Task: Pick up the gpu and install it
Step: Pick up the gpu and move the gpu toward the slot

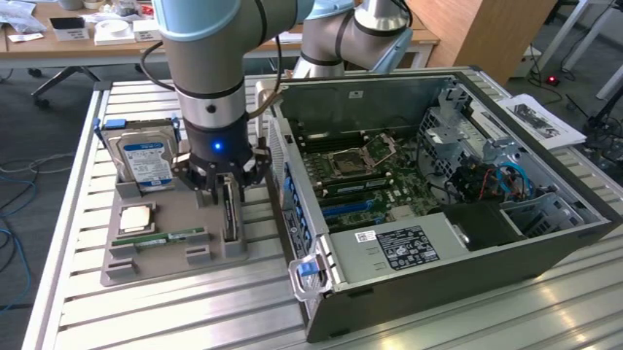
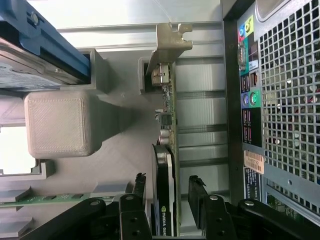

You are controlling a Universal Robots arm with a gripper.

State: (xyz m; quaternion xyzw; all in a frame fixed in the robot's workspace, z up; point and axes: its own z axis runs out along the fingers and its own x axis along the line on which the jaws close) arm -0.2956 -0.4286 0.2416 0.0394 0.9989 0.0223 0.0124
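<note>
Wrist view: open pincer [image 2: 167,179] straddles the upright gpu [image 2: 169,132], between hard drive [image 2: 30,65] and computer case [image 2: 285,100].

The arm [image 1: 209,51] runs out past the exterior view's upper edge, as does a second arm [image 1: 351,29] behind it. The gripper [image 1: 226,186] covers the upper end of the gpu [image 1: 230,222], which stands on edge in the grey holder [image 1: 165,255], so its fan and bracket cannot be made out there. The print on the power supply label [image 1: 401,244] and on the papers [image 1: 545,120] is too small to read. In the wrist view the gpu's fan end passes out of the picture between the fingers [image 2: 196,195]. The hard drive [image 2: 25,75], memory stick [image 2: 45,198] and computer case [image 2: 290,100] are each cut by the picture's edge, and the case's orange sticker [image 2: 253,161] cannot be read.
</note>
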